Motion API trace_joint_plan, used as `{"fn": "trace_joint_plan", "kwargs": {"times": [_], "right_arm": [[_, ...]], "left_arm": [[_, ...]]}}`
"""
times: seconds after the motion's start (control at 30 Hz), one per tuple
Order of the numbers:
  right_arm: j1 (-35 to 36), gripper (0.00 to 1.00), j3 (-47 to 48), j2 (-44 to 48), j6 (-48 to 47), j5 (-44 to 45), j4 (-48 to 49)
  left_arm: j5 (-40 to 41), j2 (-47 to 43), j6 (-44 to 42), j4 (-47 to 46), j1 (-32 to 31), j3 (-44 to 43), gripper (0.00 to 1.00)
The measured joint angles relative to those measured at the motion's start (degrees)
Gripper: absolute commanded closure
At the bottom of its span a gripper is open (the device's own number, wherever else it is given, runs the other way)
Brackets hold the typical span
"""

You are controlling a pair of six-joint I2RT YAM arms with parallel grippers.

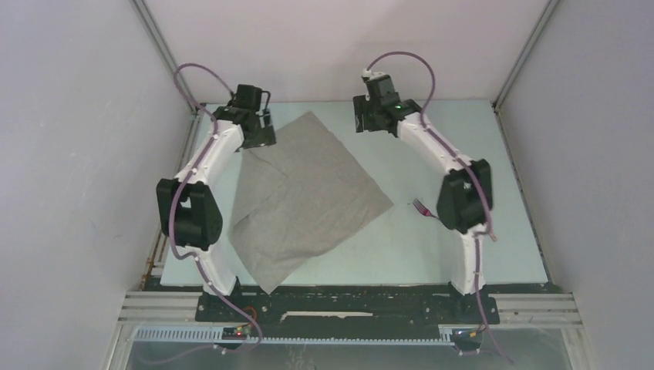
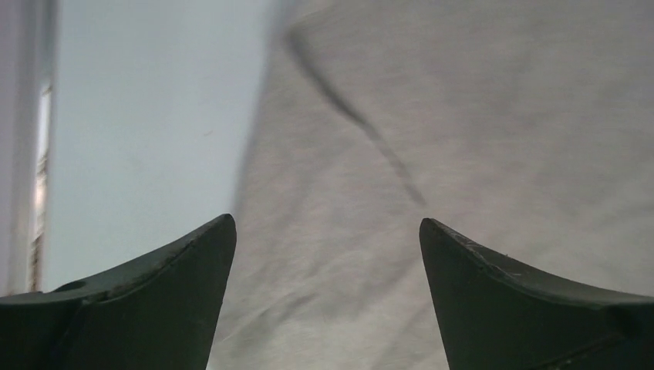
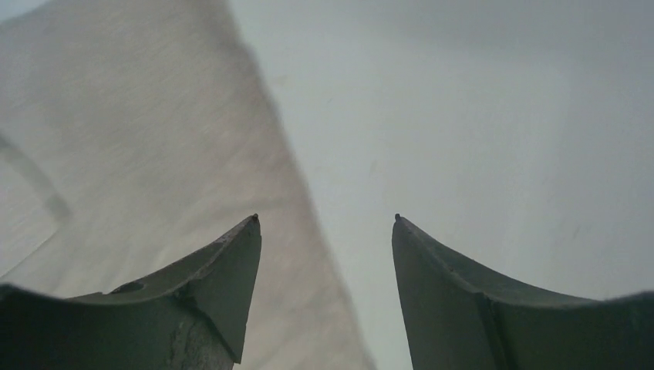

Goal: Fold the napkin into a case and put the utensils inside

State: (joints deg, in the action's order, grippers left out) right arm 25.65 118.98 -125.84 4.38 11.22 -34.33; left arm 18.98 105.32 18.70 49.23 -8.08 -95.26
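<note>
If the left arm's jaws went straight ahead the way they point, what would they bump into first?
The napkin: its grey cloth fills the view between the open jaws, with bare table only off to one side. How far away it lies is unclear.

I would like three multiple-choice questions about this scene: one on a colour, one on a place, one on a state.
1. The napkin is: A grey-beige; B red; C blue.
2. The fork lies: A on the napkin; B in a gripper; C on the table by the right arm.
3. The left gripper is: A shut on the napkin; B open; C out of view.
Answers: 1 A, the cloth is plain grey-beige; 2 C, its prongs show beside the arm's elbow; 3 B, its jaws stand wide apart above the napkin.
</note>
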Motion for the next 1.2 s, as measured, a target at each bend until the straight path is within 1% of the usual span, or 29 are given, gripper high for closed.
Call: {"fn": "trace_joint_plan", "kwargs": {"times": [0.07, 0.17, 0.23, 0.33, 0.4, 0.43, 0.47, 0.57, 0.67, 0.8, 0.9, 1.0, 1.1, 1.2], "right_arm": [[-0.37, 0.30, -8.57, 8.52, 5.31, -5.14, 0.17], [-1.27, 0.29, -23.58, 19.43, 14.08, -15.65, 6.86], [-2.01, 0.31, -33.62, 24.09, 19.10, -22.43, 11.06], [-2.78, 0.32, -41.75, 23.43, 23.61, -27.91, 12.50], [-2.89, 0.32, -43.91, 21.14, 25.24, -29.33, 12.20], [-2.95, 0.32, -44.74, 20.17, 25.90, -29.68, 12.09], [-2.97, 0.32, -45.48, 19.54, 26.45, -29.83, 12.02], [-3.04, 0.32, -46.99, 19.32, 27.71, -29.90, 11.89], [-3.04, 0.32, -47.08, 19.32, 28.72, -29.94, 12.02], [-3.08, 0.33, -47.30, 19.34, 29.22, -29.86, 12.55], [-3.13, 0.34, -47.58, 19.34, 29.42, -29.77, 12.52], [-3.13, 0.34, -47.58, 19.34, 29.51, -29.79, 12.57], [-3.13, 0.34, -47.58, 19.34, 29.62, -29.77, 12.52], [-3.13, 0.35, -47.58, 19.34, 29.62, -29.64, 12.57]], "left_arm": [[-1.53, -1.49, 1.49, -2.47, -2.75, -0.35, 0.12], [-2.47, 0.68, 3.78, -4.81, -8.04, -0.57, 0.29], [-2.93, 4.52, 5.25, -5.38, -10.34, -0.57, 0.31], [-3.02, 10.75, 6.10, -5.38, -11.87, -0.26, 0.31], [-3.17, 13.64, 6.34, -5.14, -12.02, 0.11, 0.33], [-3.15, 14.75, 6.34, -5.05, -11.98, 0.24, 0.38], [-3.13, 15.37, 6.32, -5.01, -11.93, 0.24, 0.41], [-2.86, 15.78, 6.32, -5.05, -11.78, 0.24, 0.42], [-2.80, 15.78, 6.34, -5.29, -11.74, 0.24, 0.48], [-2.78, 15.78, 6.34, -5.14, -11.74, 0.37, 0.53], [-2.71, 15.74, 6.34, -5.68, -11.74, 2.01, 0.56], [-2.73, 15.74, 6.36, -5.53, -11.72, 3.93, 0.56], [-2.71, 15.72, 6.36, -5.88, -11.67, 4.09, 0.56], [-2.64, 15.72, 6.34, -5.92, -11.54, 4.09, 0.62]]}}
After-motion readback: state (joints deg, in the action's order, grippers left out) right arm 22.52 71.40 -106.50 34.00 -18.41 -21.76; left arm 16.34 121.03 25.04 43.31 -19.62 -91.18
